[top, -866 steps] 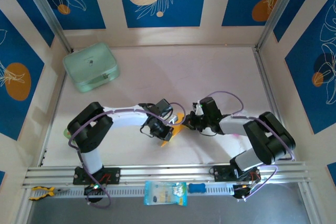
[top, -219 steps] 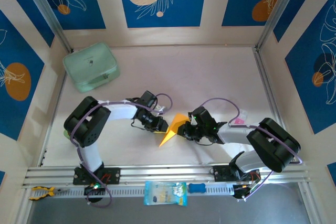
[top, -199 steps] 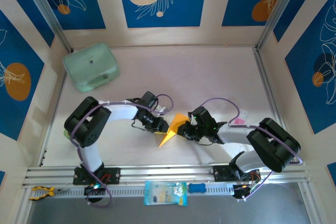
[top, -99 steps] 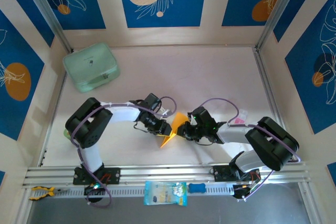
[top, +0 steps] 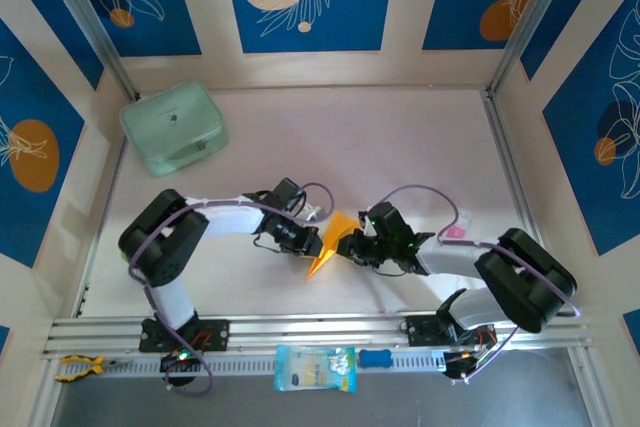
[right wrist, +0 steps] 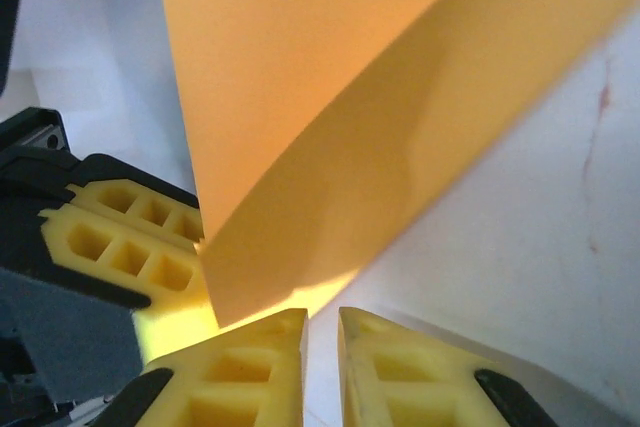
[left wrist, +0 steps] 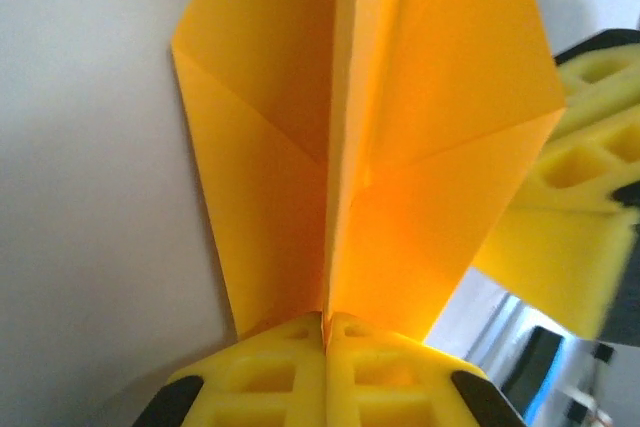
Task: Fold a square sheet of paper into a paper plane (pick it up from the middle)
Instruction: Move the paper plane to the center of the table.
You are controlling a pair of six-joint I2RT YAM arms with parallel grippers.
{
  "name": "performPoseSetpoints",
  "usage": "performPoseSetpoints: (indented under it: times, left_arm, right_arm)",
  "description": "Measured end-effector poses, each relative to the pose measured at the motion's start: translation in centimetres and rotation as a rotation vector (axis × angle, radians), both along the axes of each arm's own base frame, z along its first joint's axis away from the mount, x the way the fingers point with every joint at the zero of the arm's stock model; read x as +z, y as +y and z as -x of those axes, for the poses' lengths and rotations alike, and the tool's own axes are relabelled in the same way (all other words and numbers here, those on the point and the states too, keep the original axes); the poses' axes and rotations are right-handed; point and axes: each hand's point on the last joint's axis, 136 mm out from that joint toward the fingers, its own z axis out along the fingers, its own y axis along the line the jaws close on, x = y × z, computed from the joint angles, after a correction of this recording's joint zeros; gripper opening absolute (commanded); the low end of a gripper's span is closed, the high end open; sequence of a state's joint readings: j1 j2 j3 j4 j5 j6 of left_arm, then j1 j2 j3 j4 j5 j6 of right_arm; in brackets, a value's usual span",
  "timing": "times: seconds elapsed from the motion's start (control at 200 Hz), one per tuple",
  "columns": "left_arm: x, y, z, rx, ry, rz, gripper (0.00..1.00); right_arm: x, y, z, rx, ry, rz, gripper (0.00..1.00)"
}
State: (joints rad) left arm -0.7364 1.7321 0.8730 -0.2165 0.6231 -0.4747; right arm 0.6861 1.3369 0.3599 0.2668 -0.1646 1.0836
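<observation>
Overhead, the square sheet of paper (top: 329,247) lies creased at the near middle of the table (top: 400,137); left wrist: the left gripper (left wrist: 326,319) has just pinched shut on its centre fold, likely sharpening it; right wrist: the right gripper (right wrist: 322,319) stands slightly parted, gripping nothing.

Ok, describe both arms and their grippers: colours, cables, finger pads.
The left arm and right arm match: white links, bulky black joints, and a purple cable looping along each. The left gripper and right gripper carry bright yellow pads moulded with rectangular cut-outs, on black mounts.
</observation>
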Motion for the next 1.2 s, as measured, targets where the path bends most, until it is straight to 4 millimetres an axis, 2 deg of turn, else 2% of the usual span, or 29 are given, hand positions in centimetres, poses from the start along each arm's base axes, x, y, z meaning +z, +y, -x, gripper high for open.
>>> performPoseSetpoints:
  times: [0.13,0.23,0.335,0.505,0.69,0.99,1.2]
  left_arm:
    - [2.2,1.8,-1.8,0.088,-0.167,-0.05,0.05]
    - [3.4,3.3,-3.6,0.168,-0.287,-0.119,0.03]
    - [2.8,5.4,-4.7,0.228,-0.339,-0.234,0.04]
    - [1.6,7.9,-4.8,0.279,-0.35,-0.372,0.05]
    - [1.3,8.7,-4.7,0.286,-0.366,-0.424,0.08]
    - [0.1,8.8,-4.5,0.274,-0.35,-0.457,0.1]
    - [0.1,8.8,-4.6,0.274,-0.351,-0.456,0.13]
  right_arm:
    - [2.0,-0.4,-0.4,-0.026,-0.065,-0.008,0.2]
    - [2.5,-0.7,-0.5,-0.035,-0.077,0.011,0.2]
    - [2.3,-0.8,-0.3,-0.037,-0.07,0.03,0.2]
    - [2.0,-0.7,0.0,-0.027,-0.06,0.041,0.21]
    - [1.7,-0.4,0.2,-0.017,-0.051,0.049,0.21]
    - [0.9,-0.5,0.3,-0.015,-0.032,0.069,0.21]
    - [0.9,-0.3,0.2,-0.016,-0.035,0.062,0.21]
